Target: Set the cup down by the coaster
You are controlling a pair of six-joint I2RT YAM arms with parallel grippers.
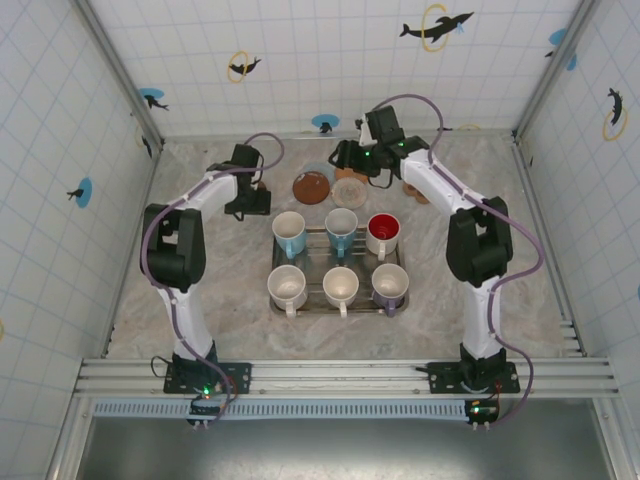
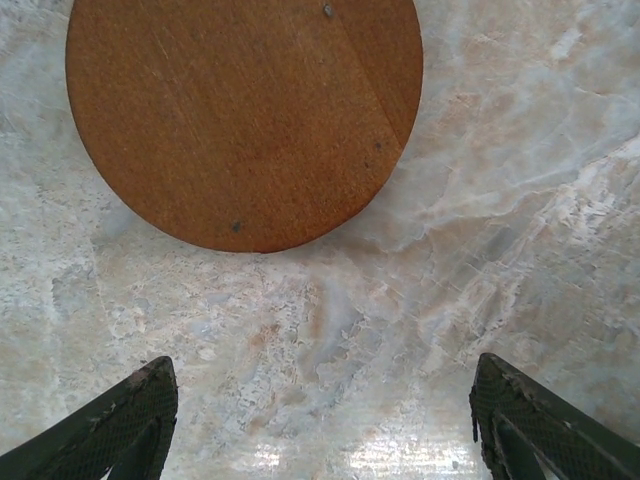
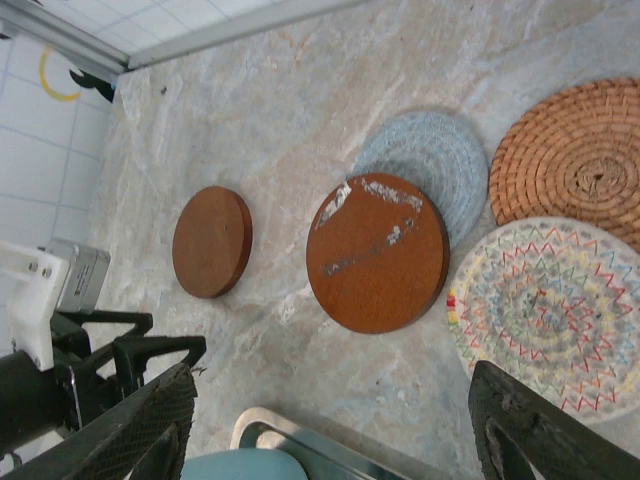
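Cups [image 1: 340,286] stand six to the tray [image 1: 314,262] at the centre of your top view, three in the back row with the red cup [image 1: 383,233] at its right end, three in front. Your left gripper [image 2: 325,420] hovers with its fingers spread wide and empty over the marble table [image 2: 520,200]. The round wooden coaster [image 2: 245,110] lies at the upper left of its wrist view. Your right gripper [image 3: 330,420] is spread and empty too. A brown coaster [image 3: 378,252] and three woven mats, one being the rattan mat [image 3: 575,155], lie toward the upper right of that frame.
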